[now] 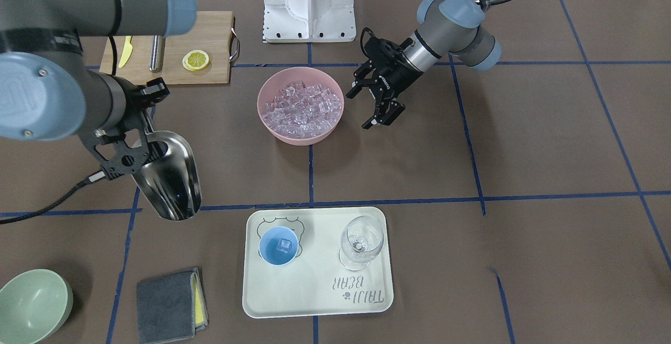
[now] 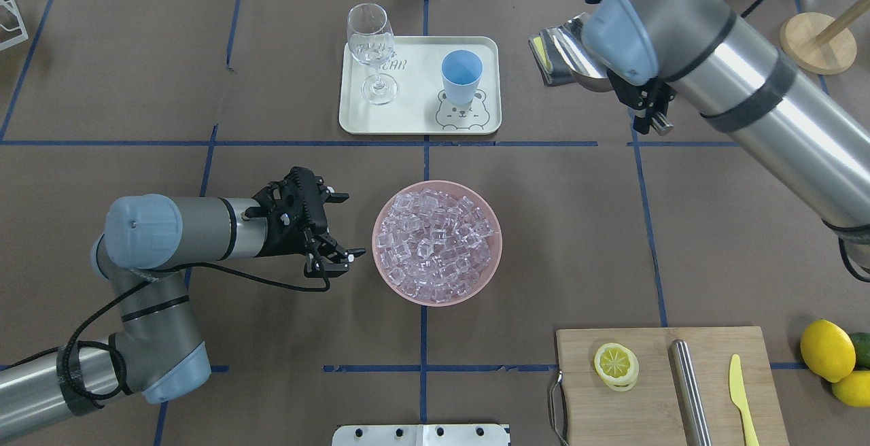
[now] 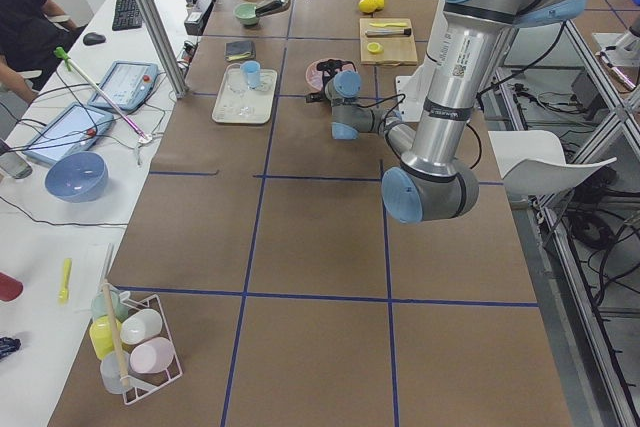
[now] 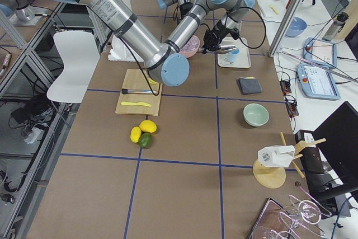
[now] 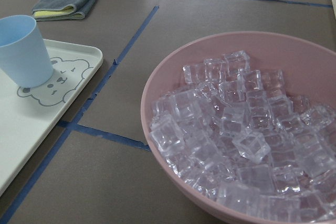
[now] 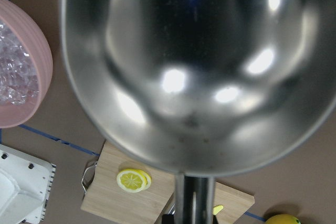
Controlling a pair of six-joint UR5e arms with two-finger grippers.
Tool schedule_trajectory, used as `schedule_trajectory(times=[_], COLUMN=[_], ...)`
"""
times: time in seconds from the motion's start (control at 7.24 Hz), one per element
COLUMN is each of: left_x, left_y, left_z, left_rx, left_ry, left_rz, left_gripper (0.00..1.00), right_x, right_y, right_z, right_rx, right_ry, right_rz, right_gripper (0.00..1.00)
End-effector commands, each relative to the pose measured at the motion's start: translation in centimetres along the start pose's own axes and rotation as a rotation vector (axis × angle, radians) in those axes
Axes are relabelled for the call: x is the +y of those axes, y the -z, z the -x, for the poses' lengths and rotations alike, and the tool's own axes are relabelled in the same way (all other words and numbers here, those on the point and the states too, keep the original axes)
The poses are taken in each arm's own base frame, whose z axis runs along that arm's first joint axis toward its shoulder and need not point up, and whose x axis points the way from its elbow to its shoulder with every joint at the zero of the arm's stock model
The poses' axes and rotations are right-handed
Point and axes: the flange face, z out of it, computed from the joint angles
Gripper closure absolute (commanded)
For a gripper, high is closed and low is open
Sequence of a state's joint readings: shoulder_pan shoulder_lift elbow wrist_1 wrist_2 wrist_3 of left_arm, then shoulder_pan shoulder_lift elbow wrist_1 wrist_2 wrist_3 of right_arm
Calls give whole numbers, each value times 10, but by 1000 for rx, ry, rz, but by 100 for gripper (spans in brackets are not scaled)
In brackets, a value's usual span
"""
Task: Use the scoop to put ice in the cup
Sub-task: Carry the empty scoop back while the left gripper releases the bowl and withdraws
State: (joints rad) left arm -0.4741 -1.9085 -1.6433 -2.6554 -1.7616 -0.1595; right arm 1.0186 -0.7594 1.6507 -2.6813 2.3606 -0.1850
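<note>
The ice [image 1: 303, 105] is heaped in a pink bowl [image 1: 272, 129] at the table's middle; it also shows in the left wrist view [image 5: 241, 135]. The light-blue cup [image 1: 279, 246] stands on a cream tray [image 1: 314, 291] with one ice cube in it. My right gripper [image 1: 144, 142] is shut on the handle of the steel scoop [image 1: 170, 176] and holds it in the air beside the tray. The scoop's trough [image 6: 184, 66] is empty. My left gripper [image 1: 359, 109] is open and empty, close beside the pink bowl.
A wine glass [image 1: 360, 242] stands on the tray next to the cup. A cutting board [image 1: 209, 29] carries a lemon slice, a steel cylinder and a yellow knife. A green bowl [image 1: 31, 304] and a folded grey cloth [image 1: 168, 304] lie near the front edge.
</note>
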Motion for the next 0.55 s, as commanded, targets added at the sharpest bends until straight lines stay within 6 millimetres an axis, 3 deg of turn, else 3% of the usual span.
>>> schedule_trajectory(times=[0.0, 0.14, 0.28, 0.41], left_x=[23, 38, 48, 57], left_y=[15, 17, 23, 27], left_z=[1, 0, -1, 0], left_rx=[1, 25, 57, 59], left_ry=[4, 10, 15, 20], left_rz=[30, 59, 78, 92], left_gripper=[1, 1, 1, 1], right_x=[44, 52, 62, 72], right_y=[-2, -6, -22, -36], right_z=[-47, -86, -123, -148], right_rx=[-4, -6, -6, -8], right_ry=[-65, -94, -133, -163], right_rz=[-53, -103, -134, -156], right_gripper=[100, 100, 100, 100])
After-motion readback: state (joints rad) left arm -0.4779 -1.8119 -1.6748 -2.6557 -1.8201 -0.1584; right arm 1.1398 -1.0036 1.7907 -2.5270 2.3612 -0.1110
